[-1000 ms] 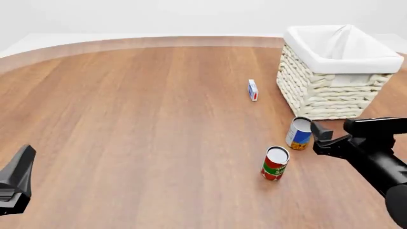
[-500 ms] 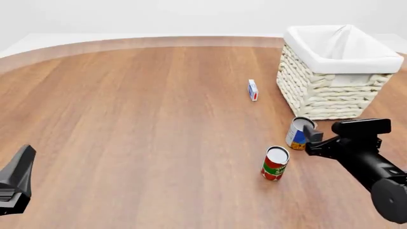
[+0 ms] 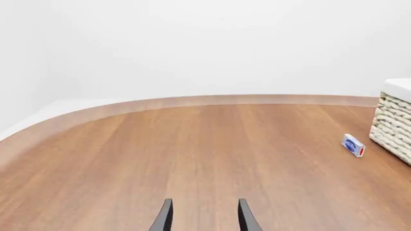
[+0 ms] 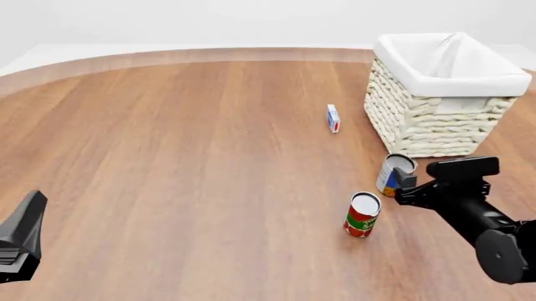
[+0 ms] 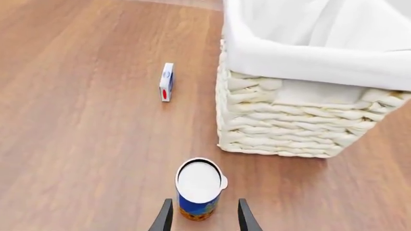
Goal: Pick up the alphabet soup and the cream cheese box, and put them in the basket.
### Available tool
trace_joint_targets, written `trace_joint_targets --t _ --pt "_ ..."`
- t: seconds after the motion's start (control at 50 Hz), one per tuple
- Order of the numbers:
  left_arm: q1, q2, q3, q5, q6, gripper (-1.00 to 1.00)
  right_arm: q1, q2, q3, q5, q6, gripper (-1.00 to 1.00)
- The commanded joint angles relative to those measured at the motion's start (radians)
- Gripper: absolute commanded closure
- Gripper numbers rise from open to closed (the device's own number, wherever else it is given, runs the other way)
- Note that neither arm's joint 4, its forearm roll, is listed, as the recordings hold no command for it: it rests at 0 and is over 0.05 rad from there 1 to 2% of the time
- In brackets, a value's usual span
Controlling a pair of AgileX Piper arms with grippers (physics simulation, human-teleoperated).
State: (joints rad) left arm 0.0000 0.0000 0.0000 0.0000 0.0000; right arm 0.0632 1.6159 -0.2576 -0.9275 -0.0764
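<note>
Basket: the large square whitish woven wicker basket (image 4: 435, 94) with a white cloth lining folded over its rim stands on the far right of the brown wooden counter (image 4: 184, 175); it serves as the landmark below.

Alphabet soup: the small cylindrical can with a blue and yellow-orange label and a silvery-white top (image 4: 393, 175) stands upright on the counter, just in front of the basket's near wall and apart from it. In the right wrist view the same can (image 5: 199, 188) sits just ahead of the gap between the two dark fingertips.

Cream cheese box: the small thin flat white box with blue and red markings (image 4: 333, 118) stands on its edge on the counter, just to the left of the basket and not touching it. It also shows in the right wrist view (image 5: 166, 82) and the left wrist view (image 3: 353, 145).

Red and green can: a small cylindrical can with a red and green label (image 4: 362, 214) stands upright, nearer the camera than the basket and a little left of the alphabet soup.

Right end effector: the black right end effector (image 4: 405, 182) hangs just beside the alphabet soup, on the side away from the basket's left wall; its fingers are spread apart and grip nothing.

Left end effector: the black left end effector (image 3: 203, 217) is far to the left of the basket, fingers parted over bare wood, holding nothing.
</note>
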Motion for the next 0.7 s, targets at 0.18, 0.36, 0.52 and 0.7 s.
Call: trace_joint_targets --t 0.18,0.36,0.52,0.7 --pt "0.0 0.0 0.0 0.0 0.0 -1.0 0.008 0.079 -0.031 -0.026 -0.005 -1.0" --pt "0.0 0.0 0.0 0.0 0.0 -1.0 0.004 0.111 -0.042 -0.037 -0.006 -1.0" --pt "0.0 0.0 0.0 0.0 0.0 -1.0 0.01 0.143 -0.054 -0.049 -0.01 -1.0" --pt "0.0 0.0 0.0 0.0 0.0 -1.0 0.014 0.182 -0.071 -0.055 -0.009 -1.0"
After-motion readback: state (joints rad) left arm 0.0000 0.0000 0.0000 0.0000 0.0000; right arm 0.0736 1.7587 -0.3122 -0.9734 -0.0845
